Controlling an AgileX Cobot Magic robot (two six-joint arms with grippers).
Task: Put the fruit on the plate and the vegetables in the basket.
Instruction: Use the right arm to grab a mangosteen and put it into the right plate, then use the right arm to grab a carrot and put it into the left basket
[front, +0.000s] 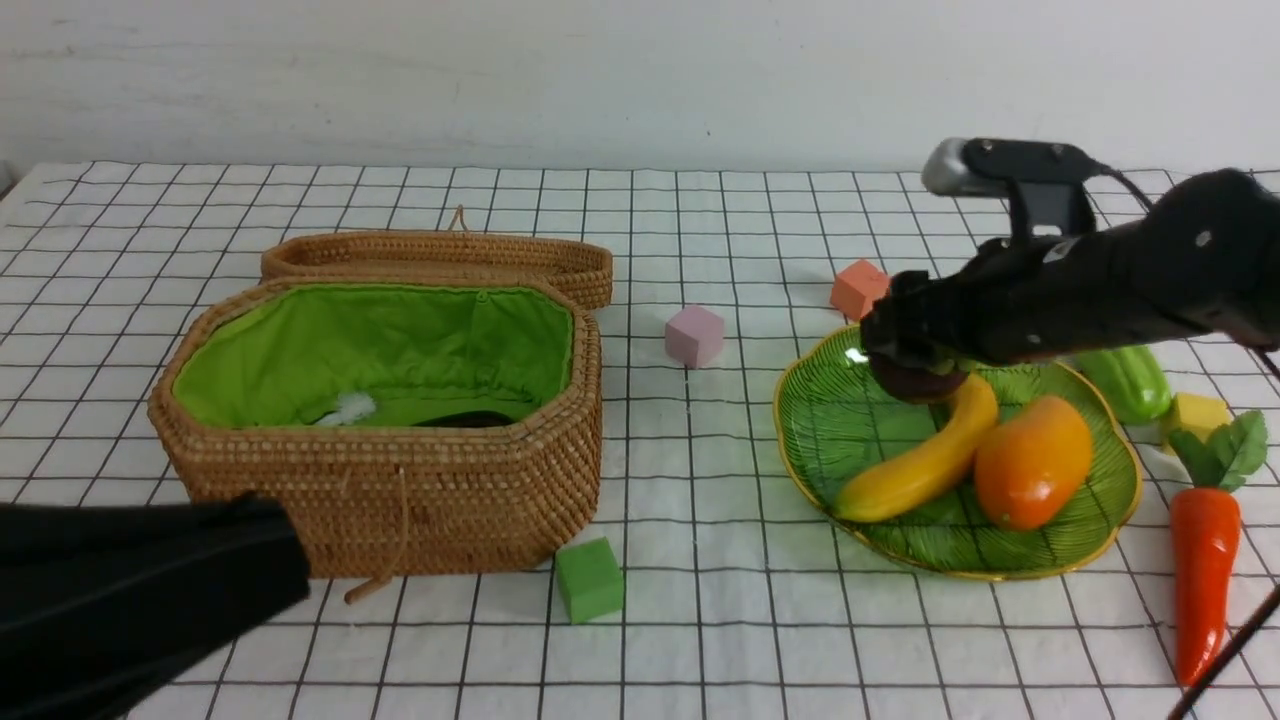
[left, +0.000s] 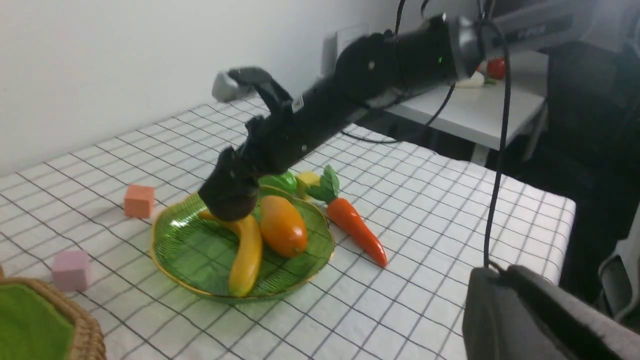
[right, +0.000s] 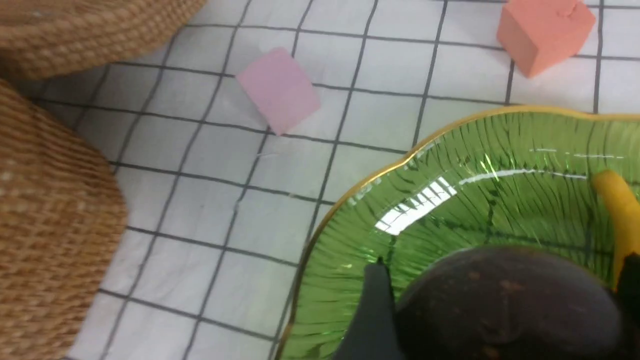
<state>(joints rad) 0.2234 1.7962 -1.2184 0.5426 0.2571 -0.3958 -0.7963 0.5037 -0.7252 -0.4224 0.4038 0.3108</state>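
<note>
My right gripper (front: 905, 365) is wide open around the dark purple mangosteen (front: 915, 385) and holds it low over the back left of the green leaf plate (front: 850, 420); in the right wrist view the mangosteen (right: 500, 305) fills the jaws. The banana (front: 930, 460) and the mango (front: 1033, 460) lie on the plate. The carrot (front: 1203, 570) and the light green gourd (front: 1125, 380) lie on the cloth right of the plate. A dark eggplant (front: 465, 420) lies inside the open basket (front: 400, 500). My left gripper (left: 495, 272) is shut and empty, high at the front left.
The basket's lid (front: 440, 255) lies open behind it. Foam cubes sit around: orange (front: 858, 288) behind the plate, pink (front: 694, 335) between basket and plate, green (front: 589, 580) in front of the basket, yellow (front: 1197, 415) beside the gourd.
</note>
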